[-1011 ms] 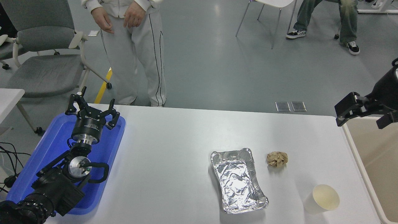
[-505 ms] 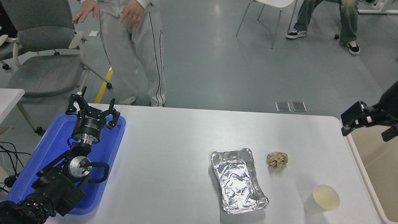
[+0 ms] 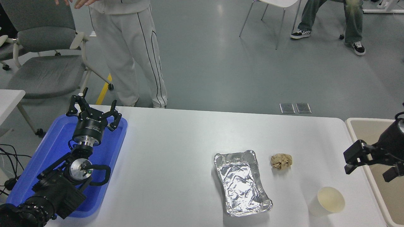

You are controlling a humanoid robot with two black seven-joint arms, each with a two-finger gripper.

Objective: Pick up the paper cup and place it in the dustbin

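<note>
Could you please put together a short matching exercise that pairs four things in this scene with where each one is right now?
Things:
1. paper cup
2. crumpled paper ball
3. left gripper
4. dustbin

Places:
A. above the blue tray, at the table's left end
B. beside the table's right edge
C. standing near the table's front right corner
D. just right of the foil tray

Pairs: 1-C, 2-D, 3-A, 4-B
</note>
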